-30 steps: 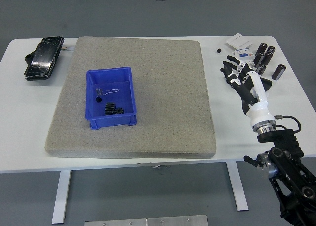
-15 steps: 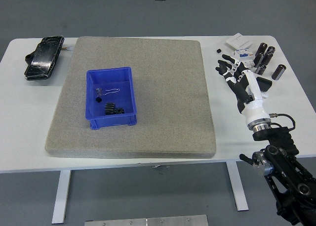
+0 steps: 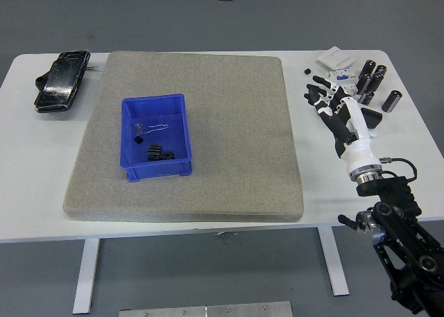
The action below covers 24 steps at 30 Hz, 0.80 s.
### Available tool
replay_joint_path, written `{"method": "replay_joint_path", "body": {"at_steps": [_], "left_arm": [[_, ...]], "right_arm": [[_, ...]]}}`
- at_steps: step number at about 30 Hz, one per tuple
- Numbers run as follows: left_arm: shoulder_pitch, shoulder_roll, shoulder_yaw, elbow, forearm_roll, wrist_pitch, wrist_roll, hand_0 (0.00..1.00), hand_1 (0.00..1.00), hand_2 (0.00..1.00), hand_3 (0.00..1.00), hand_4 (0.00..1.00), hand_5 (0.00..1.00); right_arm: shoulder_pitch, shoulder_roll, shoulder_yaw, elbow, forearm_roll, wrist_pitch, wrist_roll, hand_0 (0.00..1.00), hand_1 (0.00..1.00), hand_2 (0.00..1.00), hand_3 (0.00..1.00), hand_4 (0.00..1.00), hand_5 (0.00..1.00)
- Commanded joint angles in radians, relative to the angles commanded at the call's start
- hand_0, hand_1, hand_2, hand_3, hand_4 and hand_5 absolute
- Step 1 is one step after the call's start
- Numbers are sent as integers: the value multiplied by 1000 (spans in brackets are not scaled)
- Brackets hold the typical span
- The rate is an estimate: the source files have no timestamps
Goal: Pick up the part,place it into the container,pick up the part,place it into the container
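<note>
A blue container (image 3: 155, 137) sits on the left half of the grey mat (image 3: 208, 81) with small black parts and a wire clip inside. My right hand (image 3: 323, 95) hovers over the table right of the mat, fingers spread and holding nothing. To its right lie several black cylindrical parts (image 3: 370, 81) and a lone one (image 3: 391, 100) farther right. A tiny black part (image 3: 306, 71) rests on the table ahead of the hand. My left arm is out of view.
A black pouch (image 3: 62, 80) lies at the table's far left corner. White cards (image 3: 335, 57) sit at the far right beside the cylinders. The mat covers most of the table's middle.
My right hand has shifted slightly left and forward, toward the tiny black part, with its fingers still spread. Nothing else moved.
</note>
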Motion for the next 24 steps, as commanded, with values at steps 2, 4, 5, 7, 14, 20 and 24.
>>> {"method": "replay_joint_path", "body": {"at_steps": [2,4,5,7,14,20,24], "left_arm": [[0,-2,1,0,-2,0,0,666,665,645,610,684,410],[1,-4,1,0,-4,0,0,666,665,645,610,685,411],[2,-5,1,0,-4,1,1,666,665,645,610,685,411],[2,-6,1,0,-5,1,1,666,665,645,610,685,411],[-1,-6,5,0,-11,1,-1,665,665,645,610,684,409],[0,-6,5,0,-12,2,1,666,665,646,610,684,409],[1,-6,6,0,-13,2,0,665,665,645,610,684,409]], "right_arm": [[-1,1,-3,4,30,3,2,794,697,753,768,881,561],[-2,4,-7,10,59,6,3,789,695,752,763,885,562],[-1,4,-9,14,67,6,4,789,695,752,763,885,562],[-1,4,-12,19,76,7,4,789,695,752,763,885,562],[-5,-1,-17,21,72,7,2,783,692,751,762,886,569],[-7,1,-14,16,43,4,0,781,692,749,762,886,569],[-7,1,-11,13,29,2,-1,783,690,749,763,887,570]]}}
